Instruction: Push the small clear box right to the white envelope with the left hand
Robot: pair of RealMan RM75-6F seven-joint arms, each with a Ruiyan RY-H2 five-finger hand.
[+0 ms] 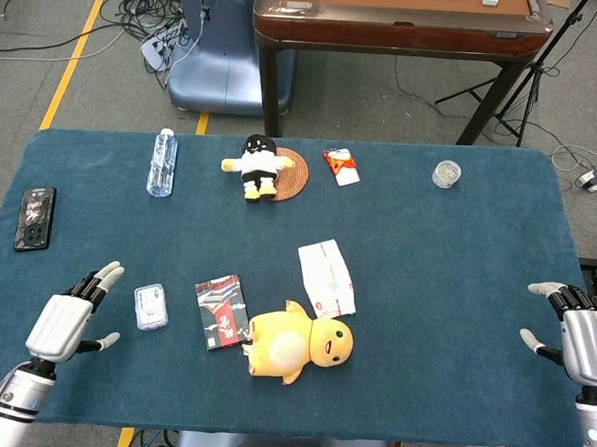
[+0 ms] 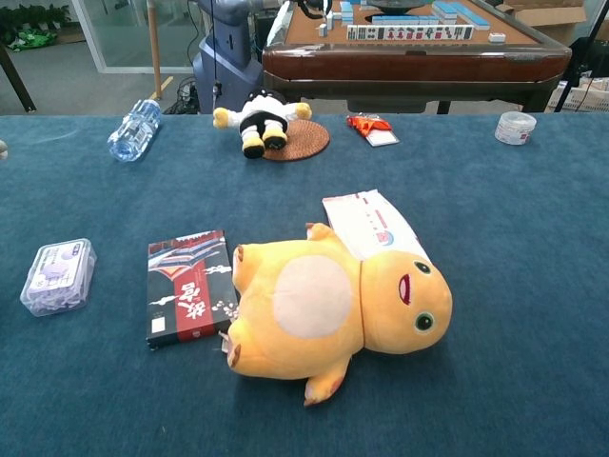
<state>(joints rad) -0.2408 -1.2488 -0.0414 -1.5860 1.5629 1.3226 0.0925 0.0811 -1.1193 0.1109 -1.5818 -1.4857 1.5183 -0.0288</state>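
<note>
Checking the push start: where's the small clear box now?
In the head view the small clear box lies front-left on the blue table, between the open left hand and the dark red-and-black booklet, touching neither.

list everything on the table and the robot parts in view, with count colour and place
clear box: 1, clear, front left
dark booklet: 1, black and red, right of the box
dinosaur plush: 1, yellow, front centre
white envelope: 1, white, behind the plush
water bottle: 1, clear, back left
phone: 1, black, far left
panda plush: 1, black and white, on brown mat
packet: 1, red and white, back centre
small round tub: 1, clear, back right
left hand: 1, silver, open, left of box
right hand: 1, silver, open, right edge
</note>
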